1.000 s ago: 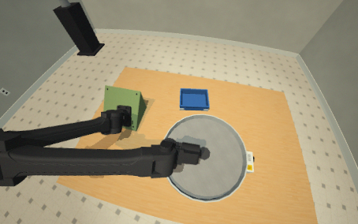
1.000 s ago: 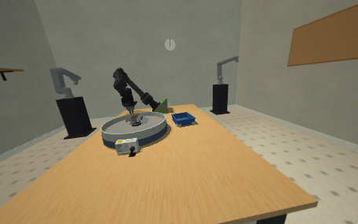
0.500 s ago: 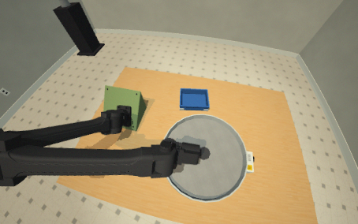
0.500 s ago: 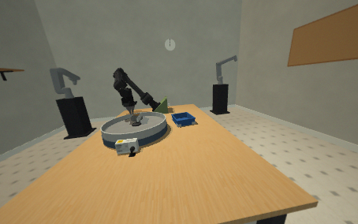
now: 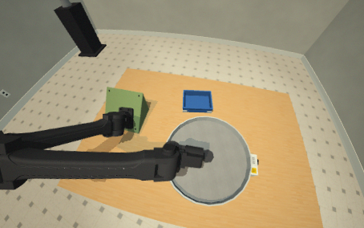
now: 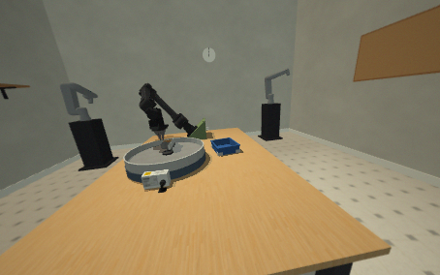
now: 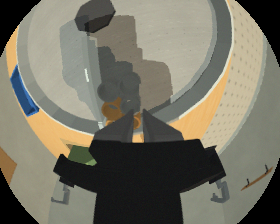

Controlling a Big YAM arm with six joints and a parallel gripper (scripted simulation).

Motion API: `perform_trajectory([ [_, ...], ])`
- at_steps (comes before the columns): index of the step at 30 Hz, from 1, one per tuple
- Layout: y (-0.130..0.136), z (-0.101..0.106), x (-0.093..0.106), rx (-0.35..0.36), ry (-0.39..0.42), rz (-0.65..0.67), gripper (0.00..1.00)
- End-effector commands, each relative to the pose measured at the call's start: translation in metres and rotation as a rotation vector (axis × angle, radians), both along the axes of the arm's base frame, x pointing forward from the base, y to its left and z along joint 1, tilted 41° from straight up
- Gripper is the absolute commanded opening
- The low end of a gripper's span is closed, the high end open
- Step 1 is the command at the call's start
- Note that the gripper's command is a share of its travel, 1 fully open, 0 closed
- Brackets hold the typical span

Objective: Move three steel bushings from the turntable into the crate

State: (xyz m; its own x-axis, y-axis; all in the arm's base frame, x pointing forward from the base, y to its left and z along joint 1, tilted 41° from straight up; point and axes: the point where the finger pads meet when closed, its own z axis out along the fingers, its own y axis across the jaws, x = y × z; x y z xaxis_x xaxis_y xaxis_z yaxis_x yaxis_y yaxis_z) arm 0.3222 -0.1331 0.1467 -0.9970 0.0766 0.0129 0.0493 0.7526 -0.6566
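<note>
Right now the gripper (image 5: 208, 156) hangs over the round grey turntable (image 5: 242, 168), pointing straight down. Its two fingers are only a little way apart, with a thin gap between them. Nothing sits in that gap, so the hand holds nothing.

Just under the fingertips and a bit ahead of them lies a little bunch of bushings (image 7: 124, 63). They look blurry in the wrist view, so it is hard to count them. A small orange-brown one (image 7: 114, 108) is closest, right at the tips. Past it are some dull grey and tan ones. A long pale strip lies farther ahead and to one side, and a large dark patch (image 7: 98, 12) is the farthest from the hand. I cannot tell if the fingers touch any of them.

From the side view the hand (image 6: 161, 136) is low, close above the bunch (image 6: 168, 145) on the disc.

Off the turntable, well away from the hand, sits the blue crate (image 5: 197, 107) on the wooden table (image 5: 277, 120). I can see nothing in it. Behind the hand, the arm goes back to a green block (image 5: 120, 102). A small white box (image 5: 254, 164) sits at the far rim of the turntable.
</note>
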Motion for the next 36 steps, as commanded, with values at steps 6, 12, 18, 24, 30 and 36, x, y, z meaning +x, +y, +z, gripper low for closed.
perform_trajectory([
  [6, -0.003, 0.009, 0.014, -0.004, -0.029, 0.006, 0.13],
  [12, -0.003, 0.009, 0.014, -0.004, -0.029, 0.006, 0.13],
  [18, -0.003, 0.009, 0.014, -0.004, -0.029, 0.006, 0.13],
  [24, -0.003, 0.009, 0.014, -0.004, -0.029, 0.006, 0.13],
  [30, -0.003, 0.009, 0.014, -0.004, -0.029, 0.006, 0.13],
  [36, -0.009, -0.009, 0.001, -0.001, 0.008, -0.003, 0.13],
])
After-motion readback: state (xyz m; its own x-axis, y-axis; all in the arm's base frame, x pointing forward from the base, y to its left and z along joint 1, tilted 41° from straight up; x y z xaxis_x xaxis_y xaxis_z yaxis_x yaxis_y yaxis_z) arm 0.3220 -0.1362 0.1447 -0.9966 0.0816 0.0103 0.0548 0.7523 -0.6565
